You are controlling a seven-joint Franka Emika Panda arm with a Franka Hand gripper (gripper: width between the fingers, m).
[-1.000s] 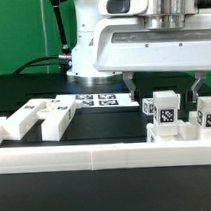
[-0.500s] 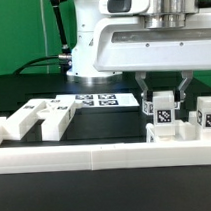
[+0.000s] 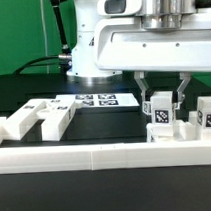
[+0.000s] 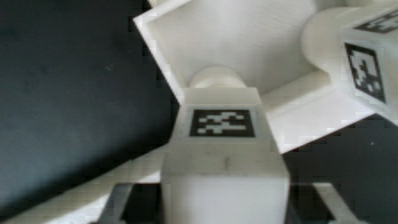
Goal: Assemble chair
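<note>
Nearest to me ran the long low white rail [image 3: 96, 154], crossing the black bench [image 3: 23, 90] in front of the hand and everything else. Just behind it, directly under the hand [image 3: 164, 98], stood 1 white post of the chair [image 3: 164, 110], upright, with a square black-and-white tag facing me. The hand was closed on the post, its 2 dark fingers [image 3: 145, 89] hanging down with 1 on each side of the post's top. In the wrist view the post [image 4: 222, 150] ran between the fingers, which had closed until it stopped them, so it was pinched. Close beside the hand, toward the exterior view's right, stood a 2nd tagged white block [image 3: 206, 114]; the wrist view also caught it [image 4: 365, 55], apart from the post. Well away from the hand, toward the exterior view's left, lay several loose white chair pieces [image 3: 39, 117] flat on the bench. Farther back, beyond the hand, lay the marker board [image 3: 98, 99], and behind that rose the arm's white base [image 3: 86, 49].
</note>
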